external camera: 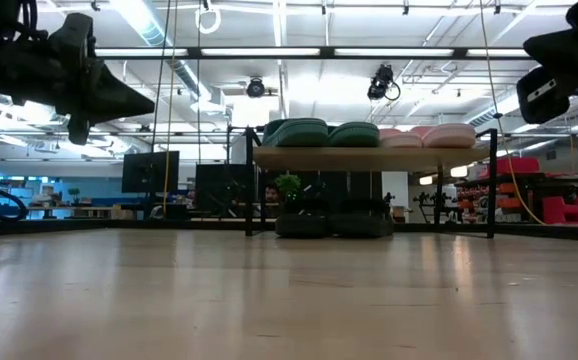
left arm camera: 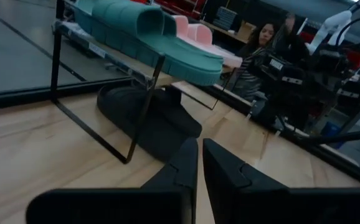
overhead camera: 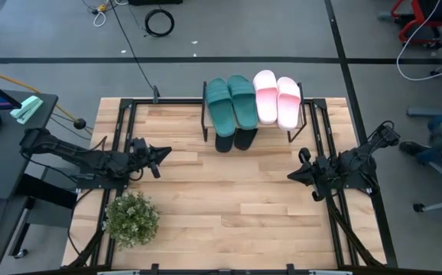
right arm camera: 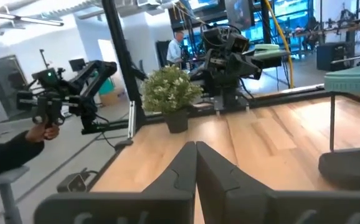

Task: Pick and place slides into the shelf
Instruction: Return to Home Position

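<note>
Off the left end of the small low shelf (external camera: 369,157), a light wooden plank on thin black wire legs, the left gripper (left arm camera: 198,148) hangs above the tabletop, well apart from the rack. Its two dark fingers are drawn together with only a slit between them and carry nothing. That suits an arm parked out of the way, not one reaching for work. Farther from the shelf on the same side stands a small bushy green potted plant (overhead camera: 131,219), clear of any path to the rack.

On the left half of the shelf's plank lie the two teal green rubbery slides (overhead camera: 232,103), side by side and touching, toes overhanging the front edge. Directly beneath them, on the table between the shelf's legs, sit the two black slides (overhead camera: 235,140), tucked under because the plank above is full. On the right half of the plank rest the two pale pink slides (overhead camera: 277,98), pressed against the teal pair.

Off the shelf's right end, also well apart, the right gripper (right arm camera: 195,146) hovers with fingers pressed closed and empty. All six slides look stowed, so only the retreat to rest seems left.
</note>
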